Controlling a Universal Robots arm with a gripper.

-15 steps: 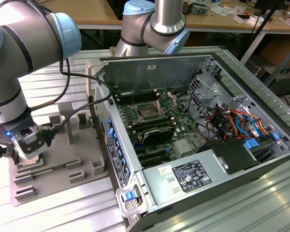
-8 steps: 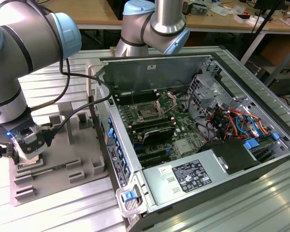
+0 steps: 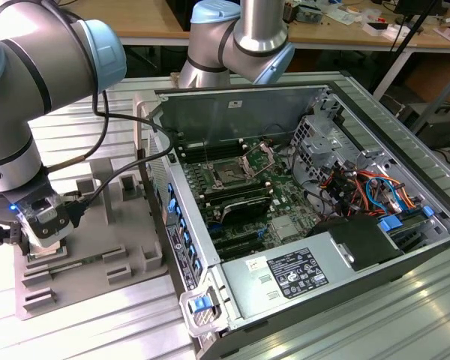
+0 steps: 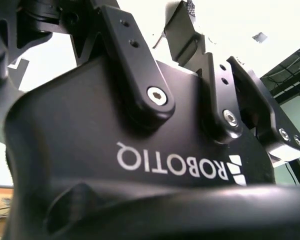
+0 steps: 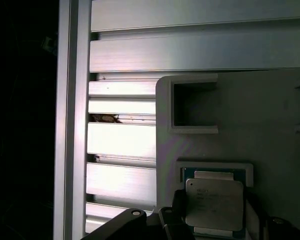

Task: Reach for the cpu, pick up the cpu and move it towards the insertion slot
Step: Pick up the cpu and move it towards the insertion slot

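Hanging low over the grey tray (image 3: 90,251), the gripper (image 3: 43,244) of the blue-jointed robot arm (image 3: 37,82) sits at the side of the tray farthest from the open computer case (image 3: 232,112), which stands just beside the tray on the exterior view's right. The cpu (image 5: 213,202) — a small square chip with a pale silvery top — lies flat in a shallow square seat on the tray, directly under the gripper. In the first wrist view the claw straddles the chip, with its dark parts very close to two opposite edges. Whether the claw has closed on the chip or stands just clear of it cannot be told. Farther along the tray from the chip, near the tray's rounded corner, stands a raised rectangular frame (image 5: 195,130) of the same grey plastic. The insertion slot (image 3: 229,175) is well apart from the tray, on the green circuit board (image 3: 285,199) inside the case, a dark square socket with its shiny metal frame (image 3: 259,157) at one side. The tray rests on a table of ribbed aluminium slats (image 5: 122,140), which run on past the tray's edge. In the second wrist view the gripper's black body is seen close up against a bright background.
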